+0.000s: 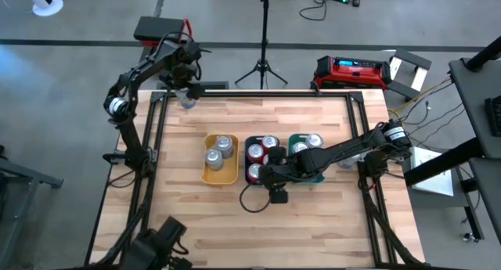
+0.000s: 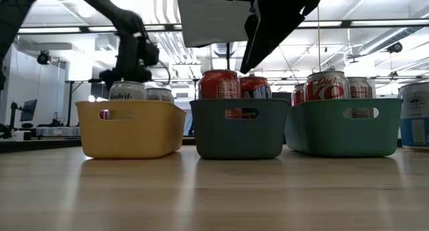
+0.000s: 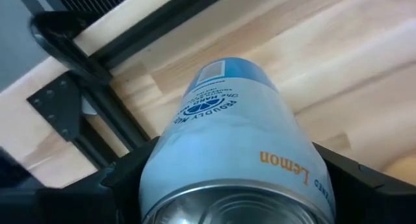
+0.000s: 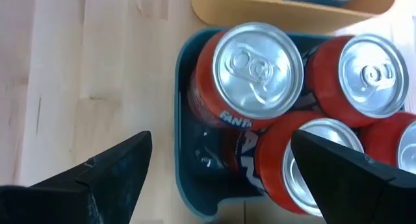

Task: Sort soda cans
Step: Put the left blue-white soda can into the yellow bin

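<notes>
Pale-blue lemon can (image 3: 234,152) gripped by left fingers (image 3: 130,178), apparently upright.

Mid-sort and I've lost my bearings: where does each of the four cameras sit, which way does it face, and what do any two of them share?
High view: above the table, looking straight down; both arms, yellow tray, middle tray, green tray.
Low view: table-top height, level across the trays; arm parts hang from above.
Left wrist view: left gripper holds a pale blue Lemon can by the table's corner.
Right wrist view: right gripper, open, over red cans.
Shared: high and right wrist views both show the middle tray's red cans.
</notes>
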Action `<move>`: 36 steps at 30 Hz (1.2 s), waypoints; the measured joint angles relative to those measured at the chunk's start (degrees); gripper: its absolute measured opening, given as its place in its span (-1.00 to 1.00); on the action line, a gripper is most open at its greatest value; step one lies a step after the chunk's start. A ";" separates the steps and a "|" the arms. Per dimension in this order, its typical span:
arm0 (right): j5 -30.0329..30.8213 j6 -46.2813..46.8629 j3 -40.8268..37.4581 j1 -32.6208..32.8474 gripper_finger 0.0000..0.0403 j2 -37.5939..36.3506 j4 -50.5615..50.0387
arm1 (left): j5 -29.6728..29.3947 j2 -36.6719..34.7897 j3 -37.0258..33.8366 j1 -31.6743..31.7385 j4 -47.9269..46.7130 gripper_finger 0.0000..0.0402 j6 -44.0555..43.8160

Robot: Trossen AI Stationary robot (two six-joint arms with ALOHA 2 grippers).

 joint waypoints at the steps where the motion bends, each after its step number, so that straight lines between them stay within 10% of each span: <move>1: 0.00 -0.03 0.00 0.00 0.81 0.00 -0.44 | 0.00 -1.20 -0.08 -0.73 -0.36 0.47 -0.18; 20: 0.00 -0.58 0.00 0.00 0.81 0.00 -1.89 | 1.66 -22.17 -0.38 -34.55 -4.12 0.47 -12.24; 36: 0.06 -0.13 0.00 0.00 0.81 -3.83 -2.42 | -4.76 -19.79 -0.38 -61.71 -1.00 0.47 -26.66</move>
